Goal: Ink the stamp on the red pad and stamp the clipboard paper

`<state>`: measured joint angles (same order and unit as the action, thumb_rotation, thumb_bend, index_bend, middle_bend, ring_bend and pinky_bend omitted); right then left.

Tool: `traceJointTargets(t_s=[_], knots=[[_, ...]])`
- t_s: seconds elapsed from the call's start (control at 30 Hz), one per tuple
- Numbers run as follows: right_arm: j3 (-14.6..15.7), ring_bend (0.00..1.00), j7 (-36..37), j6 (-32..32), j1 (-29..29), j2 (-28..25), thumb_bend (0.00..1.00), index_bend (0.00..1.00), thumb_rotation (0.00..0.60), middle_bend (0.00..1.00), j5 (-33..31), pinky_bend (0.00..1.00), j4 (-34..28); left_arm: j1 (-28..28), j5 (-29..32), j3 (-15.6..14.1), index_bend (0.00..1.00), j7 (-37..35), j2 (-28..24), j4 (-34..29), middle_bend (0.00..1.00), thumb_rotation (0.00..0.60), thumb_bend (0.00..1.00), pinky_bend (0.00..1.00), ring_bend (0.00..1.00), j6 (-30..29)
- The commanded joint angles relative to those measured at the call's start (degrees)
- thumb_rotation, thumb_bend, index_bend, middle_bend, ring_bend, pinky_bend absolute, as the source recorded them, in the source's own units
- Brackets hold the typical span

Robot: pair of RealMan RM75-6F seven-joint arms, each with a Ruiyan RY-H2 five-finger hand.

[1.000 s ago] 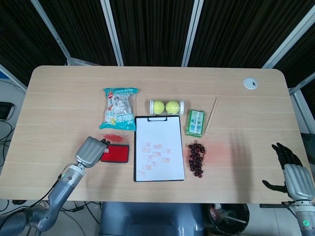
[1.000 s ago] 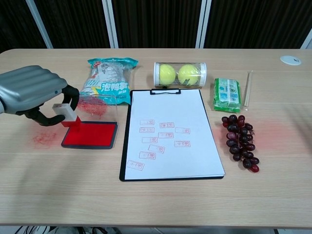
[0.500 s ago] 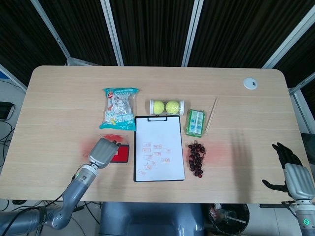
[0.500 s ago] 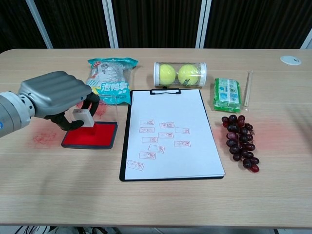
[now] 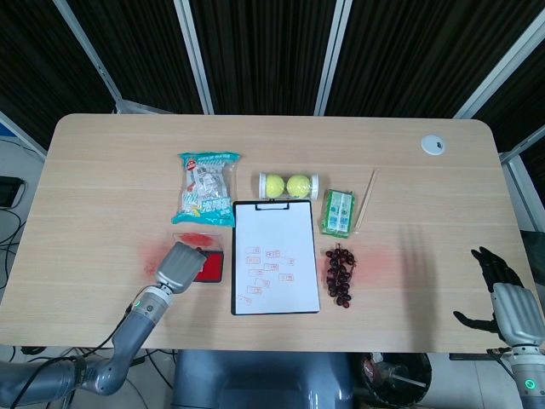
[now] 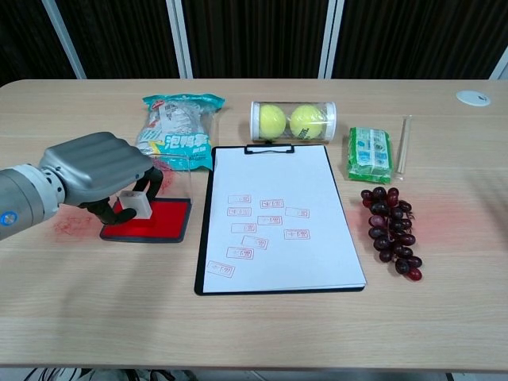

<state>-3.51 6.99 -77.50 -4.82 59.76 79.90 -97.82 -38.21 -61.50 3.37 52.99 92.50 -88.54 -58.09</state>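
My left hand point(image 6: 99, 171) point(image 5: 180, 265) grips a small white stamp point(image 6: 136, 204) and holds it down on the red ink pad point(image 6: 163, 220) point(image 5: 210, 267), over the pad's left half. Right of the pad lies the black clipboard point(image 6: 274, 215) point(image 5: 275, 256) with white paper carrying several red stamp marks. My right hand point(image 5: 501, 296) shows only in the head view, at the table's front right corner, fingers spread and holding nothing.
Behind the pad lie a snack bag point(image 6: 176, 132), a clear tube of two tennis balls point(image 6: 292, 121), a green packet point(image 6: 370, 153) and chopsticks point(image 6: 403, 144). Dark grapes point(image 6: 391, 231) sit right of the clipboard. A white disc point(image 6: 473, 98) lies far right. Red smudges mark the table.
My left hand has moved right over the ink pad and lowered the stamp onto the red surface. The right hand has stayed still.
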Motion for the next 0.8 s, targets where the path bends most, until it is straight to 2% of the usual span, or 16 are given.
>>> traceJointTargets(t_s=[0.03, 0.4, 0.8], knots=[[0.01, 0.0, 0.01, 0.03, -0.01, 0.0, 0.17, 0.0, 0.6, 0.0, -0.01, 0.13, 0.0, -0.1, 0.1, -0.5, 0.63, -0.56, 0.57, 0.94, 0.66, 0.6, 0.43, 1.0, 0.92, 0.06], [0.0, 0.0, -0.07, 0.03, 0.02, 0.02, 0.17, 0.0, 0.6, 0.0, -0.12, 0.13, -0.06, 0.08, -0.87, -2.11, 0.64, -3.39, 2.22, 4.1, 0.68, 0.6, 0.43, 1.0, 0.92, 0.08], [0.05, 0.0, -0.14, -0.13, 0.09, 0.0, 0.17, 0.0, 0.6, 0.0, 0.01, 0.13, -0.1, -0.88, -2.17, -0.95, 0.64, -3.63, -0.76, 1.42, 0.68, 0.6, 0.43, 1.0, 0.92, -1.43]])
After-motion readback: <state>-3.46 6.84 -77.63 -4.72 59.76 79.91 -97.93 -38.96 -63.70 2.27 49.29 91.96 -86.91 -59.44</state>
